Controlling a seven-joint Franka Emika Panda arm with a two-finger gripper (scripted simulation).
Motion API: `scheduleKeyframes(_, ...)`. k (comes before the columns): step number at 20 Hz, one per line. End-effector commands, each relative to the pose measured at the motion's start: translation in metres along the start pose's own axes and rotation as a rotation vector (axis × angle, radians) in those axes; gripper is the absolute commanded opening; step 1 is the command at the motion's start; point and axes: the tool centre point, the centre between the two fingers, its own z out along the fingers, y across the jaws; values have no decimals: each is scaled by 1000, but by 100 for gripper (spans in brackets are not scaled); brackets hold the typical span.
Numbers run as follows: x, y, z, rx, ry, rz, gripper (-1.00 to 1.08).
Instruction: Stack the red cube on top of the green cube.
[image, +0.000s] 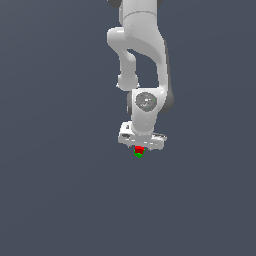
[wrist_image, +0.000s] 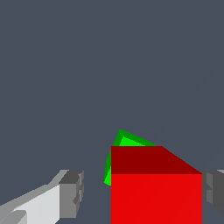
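In the wrist view, going from left to right, one pale finger (wrist_image: 70, 192) of the gripper (wrist_image: 142, 192) comes first, and a clear gap of grey surface separates it from the near side of the red cube (wrist_image: 156, 199). On the far side, the other finger meets the cube's edge or sits just beside it. The jaws therefore look parted, not clamped on the cube, with one side plainly clear of it.

The relation that matters is vertical. The red cube lies between the jaws, and the green cube (wrist_image: 124, 141) sits beneath it, showing only as a rotated corner past the red cube's left edge. The two are not squarely aligned; the green one is turned and offset a little. The exterior view shows the same thing: red (image: 139, 149) directly over green (image: 138, 154), touching, under the gripper (image: 140, 145) of the single arm (image: 142, 60).

There is one red cube, one green cube and one arm. The stack seems to be in place, so the next move probably calls for a straight lift away, taken carefully because one finger may still be touching the red cube.
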Motion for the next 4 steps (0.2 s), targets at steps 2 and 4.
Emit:
scheduleKeyframes(2,0,0,0,0,0,0,100)
scheduleKeyframes(4,0,0,0,0,0,0,100)
